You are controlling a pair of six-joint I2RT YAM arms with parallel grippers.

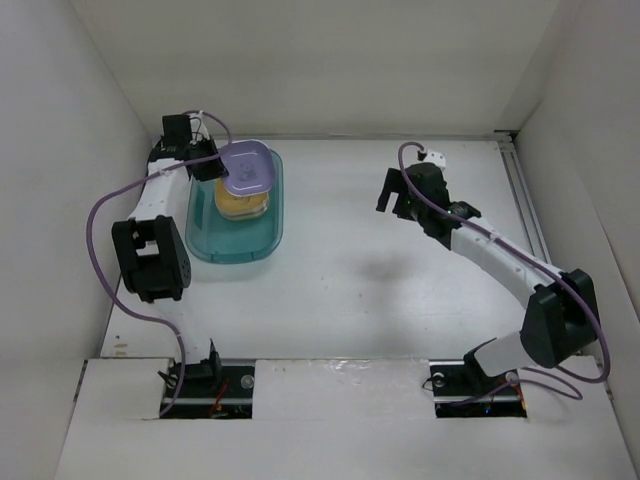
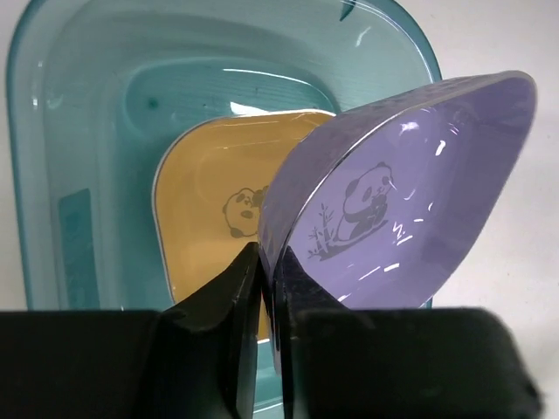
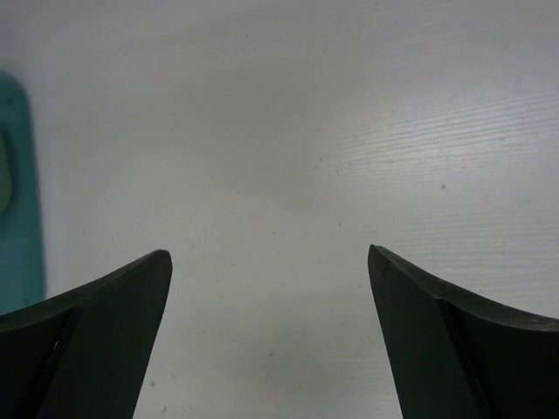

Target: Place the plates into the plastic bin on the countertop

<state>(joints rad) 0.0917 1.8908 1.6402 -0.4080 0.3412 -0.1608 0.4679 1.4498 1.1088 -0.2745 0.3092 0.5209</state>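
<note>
Pinching one lavender plate [image 2: 402, 175] above one yellow plate [image 2: 201, 183].

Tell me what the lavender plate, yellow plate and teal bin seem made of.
The lavender plate: likely glossy hard plastic or melamine; sharp highlights, thin rim, printed panda.
The yellow plate: probably the same; soft sheen, same panda print.
The teal bin: translucent plastic; light passes through its glossy walls.

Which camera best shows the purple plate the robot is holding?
The left wrist view: the lavender plate is large in it, panda drawing clear, edge pinched by the left gripper. The top external view shows it small over the plastic bin. The right wrist view misses it.
</note>
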